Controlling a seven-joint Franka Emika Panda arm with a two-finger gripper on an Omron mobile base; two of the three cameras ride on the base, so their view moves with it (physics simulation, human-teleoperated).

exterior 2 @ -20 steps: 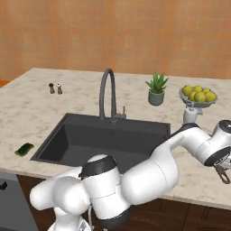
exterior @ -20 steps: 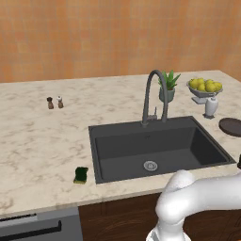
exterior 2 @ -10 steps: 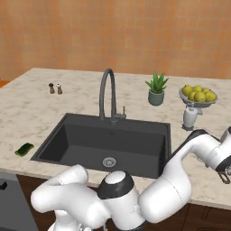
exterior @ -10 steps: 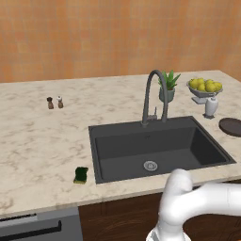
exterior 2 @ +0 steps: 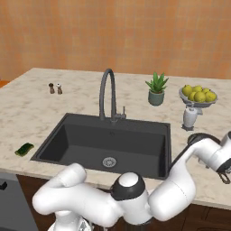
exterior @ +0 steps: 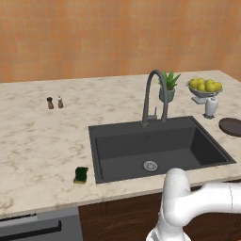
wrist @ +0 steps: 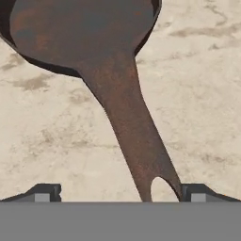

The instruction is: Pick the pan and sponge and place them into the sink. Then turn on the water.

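Gripper [wrist: 117, 195] stands released, jaws spread wide, one finger tip at each side of the pan handle [wrist: 132, 141] and neither tip touching it. Directly ahead of the gripper, the handle runs away from the finger tips to the round bowl of the pan [wrist: 80, 33], which lies flat on the marble counter [wrist: 207, 94]. A hanging hole at the handle's end sits just inside the right-hand tip.

In the left base view the pan [exterior: 231, 126] rests on the counter beyond the sink's right rim. The sink [exterior: 155, 148], with its silver drain and arched faucet [exterior: 153, 96], lies well to the gripper's left. The sponge [exterior: 81, 175], green with a yellow side, lies on the counter past the sink's far left edge, well apart from the gripper. A fruit bowl [exterior: 204, 87], a potted plant [exterior: 167, 87] and a small white jar [exterior: 211, 106] stand behind the pan.
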